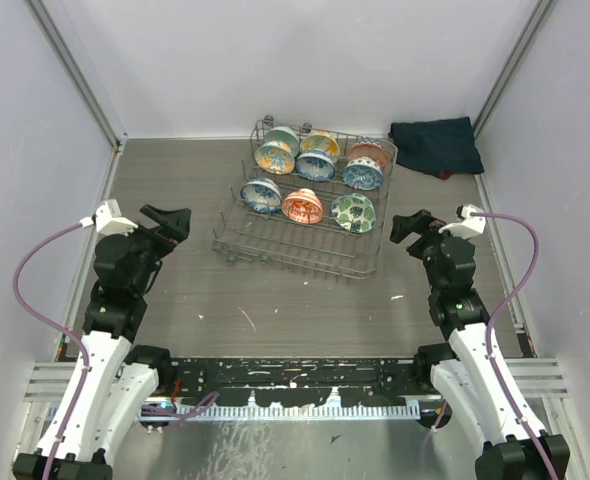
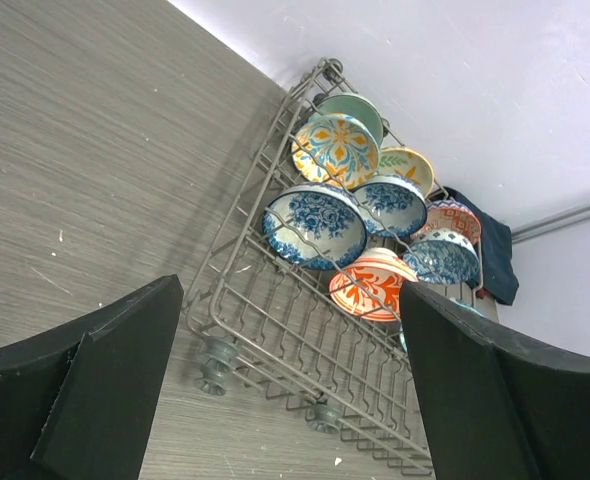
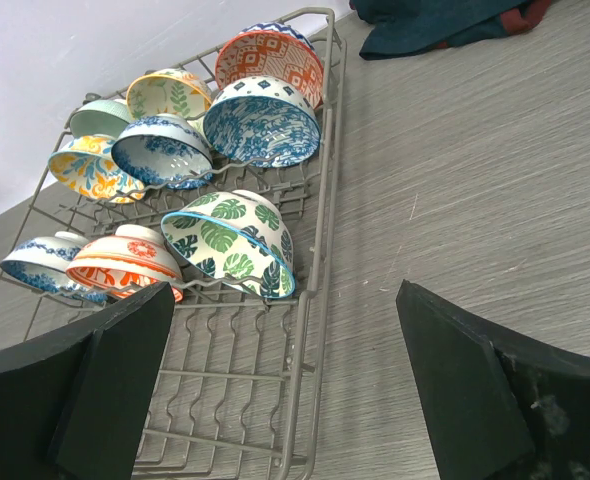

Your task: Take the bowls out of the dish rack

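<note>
My left gripper (image 1: pixel 170 221) hung over the left part of the table (image 1: pixel 175 300) with its jaws spread wide and nothing between them, well apart from the dish rack (image 1: pixel 285 250). The rack sat in the middle towards the far wall, and all the bowls (image 1: pixel 315 165) stood in it, tipped on edge between the tines. Along the nearer row, from left to right, were a blue floral bowl (image 1: pixel 261 195), an orange-and-red bowl (image 1: pixel 302 206) and a green leaf-patterned bowl (image 1: pixel 354 212); the others were packed close behind them at the far end. The near end of the rack held no bowls. My right gripper (image 1: pixel 410 225) hovered just beside the rack's right side, jaws equally wide and holding nothing. A dark cloth (image 1: pixel 437 145) lay in the far right corner.
</note>
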Robot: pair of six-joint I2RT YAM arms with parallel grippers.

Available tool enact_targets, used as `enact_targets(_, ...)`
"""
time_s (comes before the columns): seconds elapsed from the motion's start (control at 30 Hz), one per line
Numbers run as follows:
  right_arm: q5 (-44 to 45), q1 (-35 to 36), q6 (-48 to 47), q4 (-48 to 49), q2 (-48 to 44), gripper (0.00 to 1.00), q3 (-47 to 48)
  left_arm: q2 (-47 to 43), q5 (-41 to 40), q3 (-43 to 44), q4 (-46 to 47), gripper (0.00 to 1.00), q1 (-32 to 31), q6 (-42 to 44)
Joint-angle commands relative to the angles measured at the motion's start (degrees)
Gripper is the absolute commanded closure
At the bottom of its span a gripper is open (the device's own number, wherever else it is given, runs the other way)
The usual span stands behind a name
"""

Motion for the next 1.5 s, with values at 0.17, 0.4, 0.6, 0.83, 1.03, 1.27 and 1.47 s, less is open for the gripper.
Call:
enact_targets(0.17, -0.19, 0.22, 0.18, 2.41, -0.59, 0.0, 0.98, -1.27, -2.17, -1.09, 0.55, 0.02, -0.1, -0.61)
enact_targets(0.4, -0.19, 0.14, 0.04, 2.39, -0.5, 0.0, 1.06, -0.85, -0.97, -1.32, 1.37, 0.02, -0.1, -0.24)
enact_targets(0.6, -0.28, 0.22, 0.15, 2.42, -0.37, 0.0, 1.04, -3.91, -2.18, -3.23, 2.23, 0.02, -0.05, -0.21)
enact_targets(0.83, -1.01, 0.21, -0.41, 3.18, -0.7, 0.0, 0.68, -5.69, -3.71, -4.41, 2.73, 0.02, -0.06, -1.58)
enact_targets(1.03, -0.98, 0.16, -0.79, 2.92, 0.11, 0.0, 1.01, -4.17, -5.63, -5.39, 3.84, 0.02, -0.06, -3.97)
enact_targets(1.27, -0.55, 0.22, -0.44, 2.79, 2.64, 0.02, 1.43, 0.66, -4.31, -1.79, 0.74, 0.02, -0.11, -0.61)
enact_targets(1.47, -2.49, 0.19, -0.53, 0.37, 12.19, 0.07, 4.83, 5.39, -1.5, -1.59, 3.75, 0.02, -0.1, 0.6)
